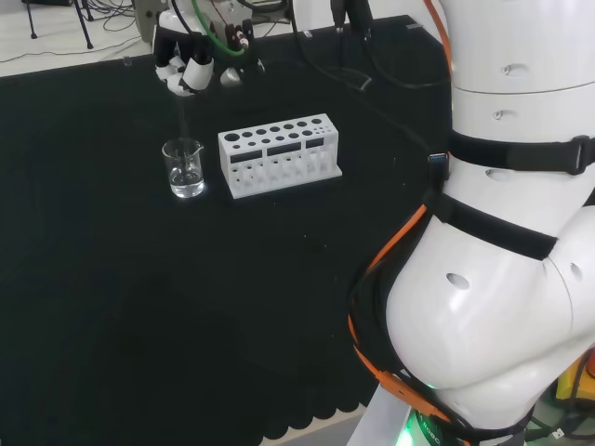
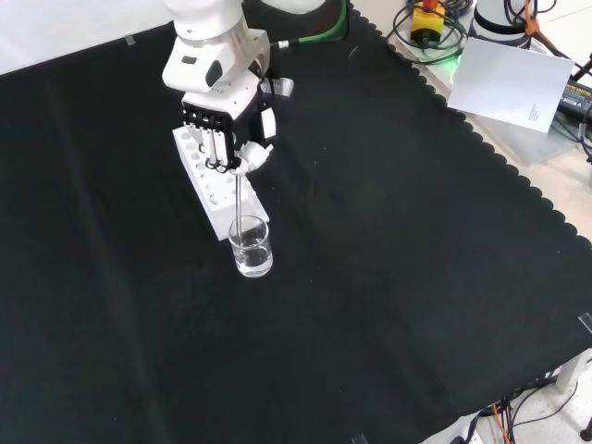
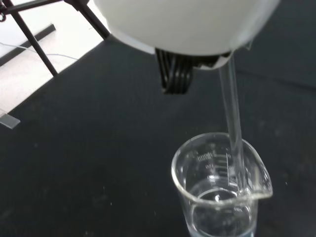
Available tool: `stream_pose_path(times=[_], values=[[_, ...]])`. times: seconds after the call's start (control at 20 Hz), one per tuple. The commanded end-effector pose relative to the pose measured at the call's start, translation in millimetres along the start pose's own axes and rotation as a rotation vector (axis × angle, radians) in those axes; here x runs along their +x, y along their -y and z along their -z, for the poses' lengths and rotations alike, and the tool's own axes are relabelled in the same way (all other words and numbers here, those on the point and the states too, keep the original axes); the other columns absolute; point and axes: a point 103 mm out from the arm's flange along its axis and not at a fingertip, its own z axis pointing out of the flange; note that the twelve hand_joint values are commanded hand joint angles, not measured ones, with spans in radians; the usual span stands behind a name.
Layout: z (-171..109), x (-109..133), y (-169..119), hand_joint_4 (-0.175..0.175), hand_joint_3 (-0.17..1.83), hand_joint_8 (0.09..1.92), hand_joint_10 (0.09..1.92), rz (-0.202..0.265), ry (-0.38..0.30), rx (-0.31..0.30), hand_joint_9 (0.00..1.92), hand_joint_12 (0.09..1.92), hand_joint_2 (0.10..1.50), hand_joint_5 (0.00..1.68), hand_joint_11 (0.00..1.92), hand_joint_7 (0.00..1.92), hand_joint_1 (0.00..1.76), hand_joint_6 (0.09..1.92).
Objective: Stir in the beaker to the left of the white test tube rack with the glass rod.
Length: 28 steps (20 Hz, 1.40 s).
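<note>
A small clear beaker (image 1: 185,169) with a little clear liquid stands left of the white test tube rack (image 1: 279,154) in the head view. In the front view the beaker (image 2: 251,250) sits just below the rack (image 2: 218,185). My hand (image 1: 193,65) hovers above the beaker, fingers curled round a glass rod (image 2: 240,199). The rod (image 3: 231,118) hangs straight down and its lower end dips inside the beaker (image 3: 222,187) near the spout. In the front view the hand (image 2: 222,129) is over the rack's far part.
Black cloth covers the bench. Cables and a green hose lie behind the hand at the far edge in the head view. A white sheet of paper (image 2: 518,81) lies off the cloth at the front view's upper right. The arm's white links fill the head view's right.
</note>
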Motion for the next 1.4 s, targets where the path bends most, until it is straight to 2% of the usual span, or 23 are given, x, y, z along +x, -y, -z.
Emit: stream_pose_path(times=[0.05,0.45,0.65,0.85,1.05,1.4], values=[[0,13,8,-0.175,1.09,1.23,1.02,0.02,0.037,0.02,1.66,0.85,0.46,1.27,1.72,1.22,1.32,0.7],[-4,40,-5,-0.175,1.09,1.23,1.02,0.06,0.018,0.042,1.66,0.85,0.46,1.27,1.72,1.22,1.32,0.7],[-7,45,-14,-0.175,1.09,1.23,1.02,0.073,0.01,0.043,1.66,0.85,0.46,1.27,1.72,1.22,1.32,0.7],[-6,39,-15,-0.175,1.09,1.23,1.02,0.063,0.011,0.032,1.66,0.85,0.46,1.28,1.72,1.22,1.32,0.7],[-1,19,-19,-0.175,1.09,1.23,1.02,0.046,-0.003,0.039,1.66,0.85,0.46,1.28,1.72,1.22,1.32,0.7],[7,-1,2,-0.175,1.09,1.23,1.02,-0.003,0.026,0.031,1.66,0.85,0.46,1.28,1.72,1.22,1.32,0.7]])
